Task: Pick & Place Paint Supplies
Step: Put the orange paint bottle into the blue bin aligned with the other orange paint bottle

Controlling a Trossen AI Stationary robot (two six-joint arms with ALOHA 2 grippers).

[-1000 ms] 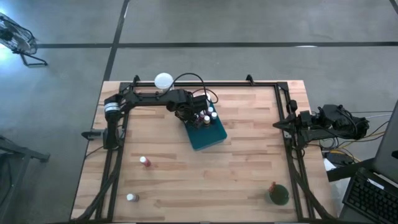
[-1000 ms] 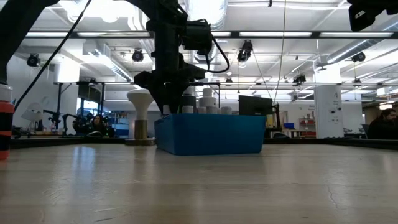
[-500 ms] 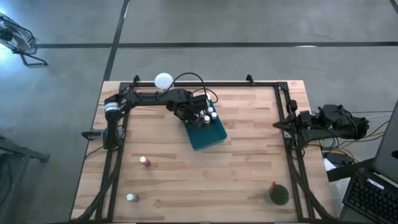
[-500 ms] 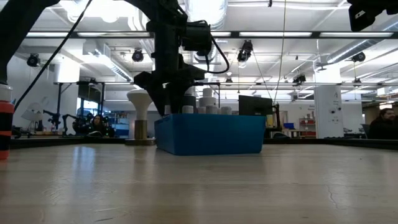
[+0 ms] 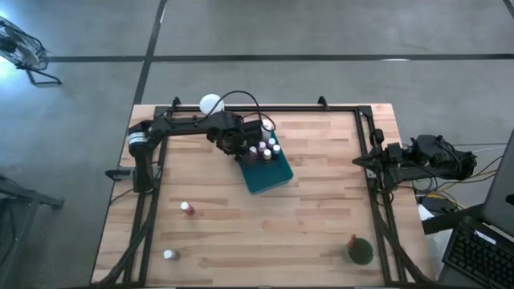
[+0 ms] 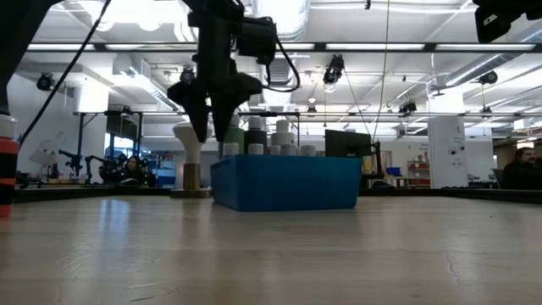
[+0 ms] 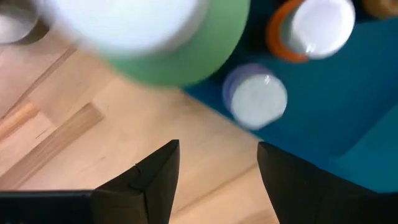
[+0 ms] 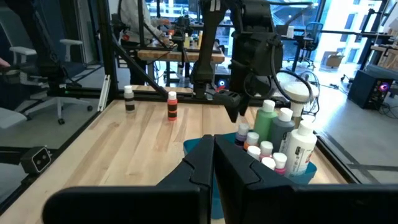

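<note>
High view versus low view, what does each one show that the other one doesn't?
Only the high view shows both small bottles left out on the wood, a red one and a white one, the green item at the near right corner, and the right arm parked off the table's right edge.

Only the low view shows the room behind, and the left pincer hanging open and empty, clear above the tray rim.

Both show the teal tray with white-capped bottles standing in it, the white globe, and the left arm over the tray's end.
</note>
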